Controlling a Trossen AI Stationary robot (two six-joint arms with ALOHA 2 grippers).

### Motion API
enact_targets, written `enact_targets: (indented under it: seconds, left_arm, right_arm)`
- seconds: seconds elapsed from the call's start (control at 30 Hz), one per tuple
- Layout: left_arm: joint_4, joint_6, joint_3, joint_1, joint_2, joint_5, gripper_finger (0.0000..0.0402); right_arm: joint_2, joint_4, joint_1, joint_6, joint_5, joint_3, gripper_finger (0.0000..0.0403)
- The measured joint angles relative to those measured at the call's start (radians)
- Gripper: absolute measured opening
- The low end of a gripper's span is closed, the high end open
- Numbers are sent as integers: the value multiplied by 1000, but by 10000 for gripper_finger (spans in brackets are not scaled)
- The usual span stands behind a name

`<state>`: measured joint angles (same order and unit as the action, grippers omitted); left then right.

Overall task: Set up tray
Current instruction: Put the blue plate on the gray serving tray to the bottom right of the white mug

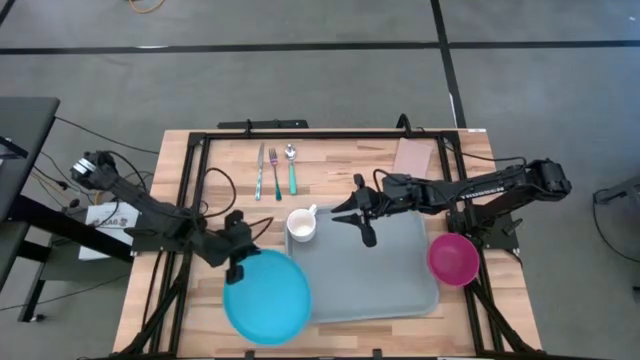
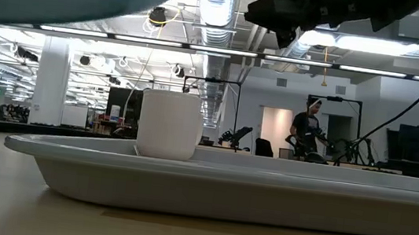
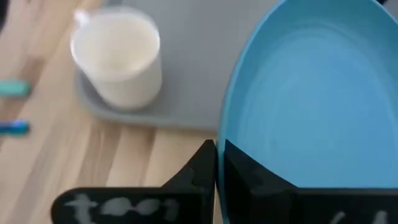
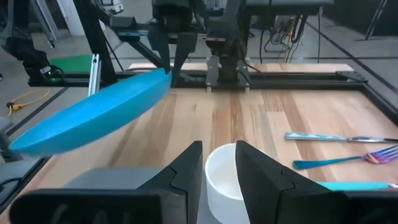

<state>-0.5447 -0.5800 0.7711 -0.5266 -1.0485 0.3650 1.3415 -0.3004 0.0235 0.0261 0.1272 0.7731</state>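
**Left arm has the blue plate by its rim, tray sits mid-table**

Left gripper (image 1: 238, 262) is clamped tight on the rim of the round bright-blue plate (image 1: 267, 296). In the left wrist view the two dark fingers (image 3: 205, 171) pinch the plate's edge w/ no gap showing. The right wrist view shows the plate tilted & up off the wood, the held edge higher than the far edge. From above, the plate is at the front-left of the table, its right side overlapping the tray's front-left corner.

The tray (image 1: 395, 270), big flat grey-blue rectangle w/ rounded corners & raised rim, lies flat on the wooden table (image 1: 340, 165), roughly centre to right-of-centre. A white cup (image 1: 302, 225) stands upright in its back-left corner, handle pointing toward the back of the table. In the low view the cup sits inside the tray rim, left of middle.

Right gripper (image 1: 357, 213) hovers over the tray's back edge, just right of the cup. Its fingers (image 4: 185, 163) stand a bit apart w/ nothing between them; the cup shows beyond the gap, not gripped.

A pink bowl (image 1: 453, 259) sits on the table just off the tray's right edge. Behind the tray, near the back of the table, 3 pieces of cutlery lie side by side: a knife (image 1: 260, 170), a fork (image 1: 274, 172) & a spoon (image 1: 291, 167) w/ a teal handle.

Beyond the table, in the low view, a person (image 2: 306, 128) stands in the room at the back right.
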Motion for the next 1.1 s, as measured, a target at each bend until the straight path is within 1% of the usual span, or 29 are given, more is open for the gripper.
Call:
enact_targets:
  seconds: [0.13,0.2,0.27,0.37,0.43,0.5,0.6,0.73,0.83,0.9,1.0,1.1]
  left_arm:
    - [103,73,49,50,-110,-11,0]
    - [137,83,80,87,-188,12,0]
    - [138,114,131,129,-261,26,0]
    - [133,220,228,183,-367,26,0]
    - [133,319,294,216,-430,-4,0]
    - [151,383,363,249,-498,-33,0]
    - [149,433,447,298,-597,-72,0]
    - [144,475,536,357,-729,-134,0]
    - [146,493,588,393,-806,-182,0]
    - [144,506,622,411,-851,-197,0]
    - [146,564,656,429,-895,-222,0]
    - [142,572,661,441,-924,-233,7]
  right_arm:
    - [-2,-52,0,0,-1,0,91]
    - [-11,-65,0,2,-6,0,91]
    - [-32,-43,0,2,-40,-1,91]
    - [-82,21,5,-14,-160,-1,91]
    - [-120,89,18,-26,-252,-1,91]
    - [-157,165,40,-28,-322,-1,91]
    - [-198,260,89,-57,-417,-1,91]
    - [-234,324,168,-60,-607,-1,91]
    - [-247,353,224,-60,-729,-1,91]
    - [-256,382,255,-60,-789,-1,91]
    - [-258,403,290,-60,-855,-1,91]
    - [-258,404,314,-54,-891,-1,91]
